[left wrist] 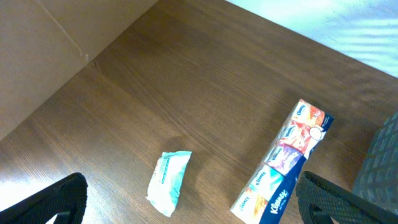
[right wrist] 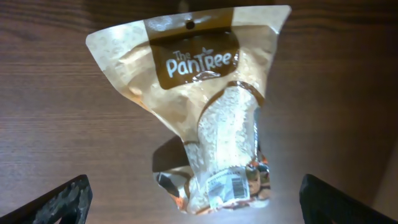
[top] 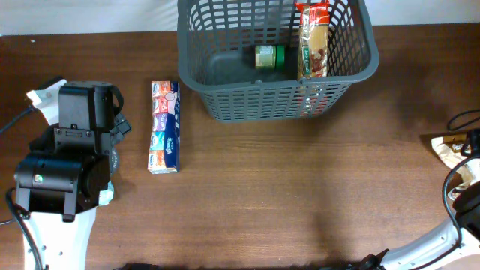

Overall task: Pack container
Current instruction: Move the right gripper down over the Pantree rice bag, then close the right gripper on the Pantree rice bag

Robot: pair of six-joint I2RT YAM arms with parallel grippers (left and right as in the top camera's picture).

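the wooden table [top: 300, 195] carries the container [top: 262, 101], a dark grey slotted basket at the far middle edge, with a pasta packet [top: 313, 45] upright against its right wall and a green-lidded jar [top: 268, 57] on its floor. it looks stiff and light, likely to slide if bumped; its top rim is the best place to hold it. a kleenex tissue multipack [left wrist: 283, 165] lies just left of it, a pantree pouch [right wrist: 205, 118] at the far right, and a small wipes packet [left wrist: 169, 182] at the left. the left gripper [left wrist: 193, 205] hangs spread wide, the container to its right; the right gripper [right wrist: 202, 202] gapes wide over the pouch, the container well apart to its left.
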